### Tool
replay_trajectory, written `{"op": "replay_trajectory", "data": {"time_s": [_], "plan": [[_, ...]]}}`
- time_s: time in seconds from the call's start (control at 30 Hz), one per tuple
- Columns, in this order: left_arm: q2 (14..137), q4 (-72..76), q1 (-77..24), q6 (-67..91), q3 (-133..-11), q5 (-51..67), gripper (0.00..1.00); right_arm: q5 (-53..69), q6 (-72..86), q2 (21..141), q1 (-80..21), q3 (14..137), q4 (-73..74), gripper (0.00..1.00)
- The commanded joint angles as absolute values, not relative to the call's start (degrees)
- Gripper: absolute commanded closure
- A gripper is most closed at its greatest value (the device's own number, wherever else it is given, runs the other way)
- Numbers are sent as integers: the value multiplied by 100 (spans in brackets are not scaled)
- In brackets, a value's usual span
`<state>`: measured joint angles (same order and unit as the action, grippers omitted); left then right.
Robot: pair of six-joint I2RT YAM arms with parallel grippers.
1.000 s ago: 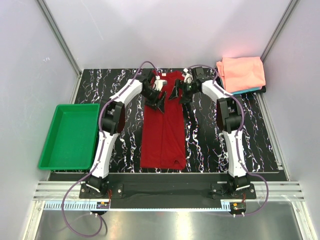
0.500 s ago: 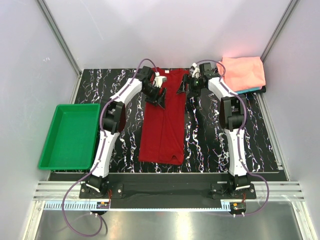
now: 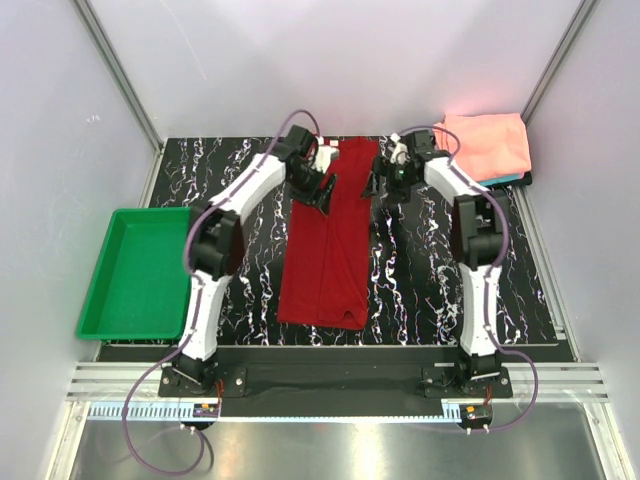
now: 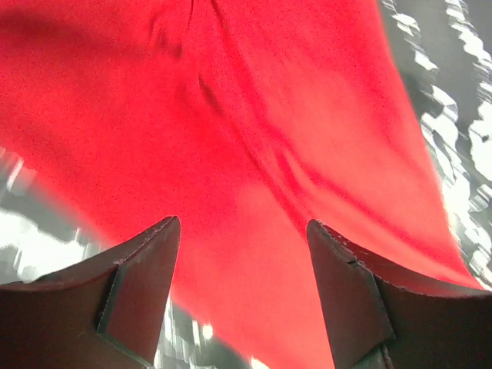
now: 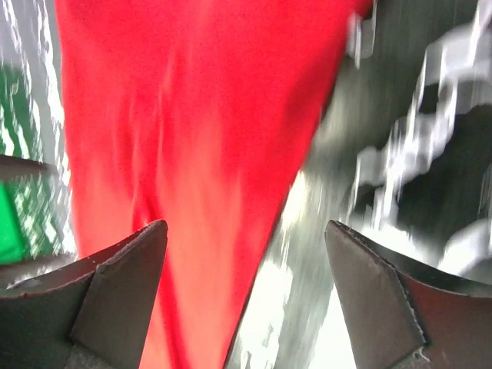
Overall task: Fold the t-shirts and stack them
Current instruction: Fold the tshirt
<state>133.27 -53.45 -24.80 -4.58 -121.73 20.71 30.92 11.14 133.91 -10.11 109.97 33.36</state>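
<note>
A dark red t-shirt (image 3: pixel 328 250) lies on the black marbled table as a long narrow strip running from far to near. My left gripper (image 3: pixel 318 190) hovers open over its far left edge; in the left wrist view the red cloth (image 4: pixel 254 131) fills the space under the open left gripper (image 4: pixel 242 231), with nothing between the fingers. My right gripper (image 3: pixel 375 185) is open over the strip's far right edge; below the right gripper (image 5: pixel 244 231) are the shirt's edge (image 5: pixel 192 115) and bare table. A folded salmon-pink t-shirt (image 3: pixel 484 146) rests on a teal one (image 3: pixel 508 181) at the far right corner.
A green plastic tray (image 3: pixel 100 300) sits at the table's left edge. Grey enclosure walls stand close behind and beside the table (image 3: pixel 420 270). Both arms reach toward the far end of the table.
The grippers have moved slightly apart, the right one shifting to the shirt's right edge. The shirt's near hem has shifted slightly away from me.
</note>
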Motion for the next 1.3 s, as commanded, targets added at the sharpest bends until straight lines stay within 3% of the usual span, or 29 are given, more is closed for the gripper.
{"op": "replay_trajectory", "data": {"time_s": [0.0,0.27,0.63,1.0,1.27], "plan": [[11464,-5291,-2216,-116,-11604,1625,29,3294,1370,11850,-827,10137,3857,11],[9678,-5379,-1565,1151,-8466,2758,39,4350,2100,10012,-712,7213,4219,24],[8395,-4633,-1257,2047,-6006,3278,31,4939,2899,8605,-887,4581,3868,28],[8674,-4606,-1195,2039,-5204,3366,28,5036,3199,8859,-1661,4245,3261,34],[9044,-4579,-1195,2206,-5054,3366,31,4869,3314,9325,-1994,4271,3164,50]]}}
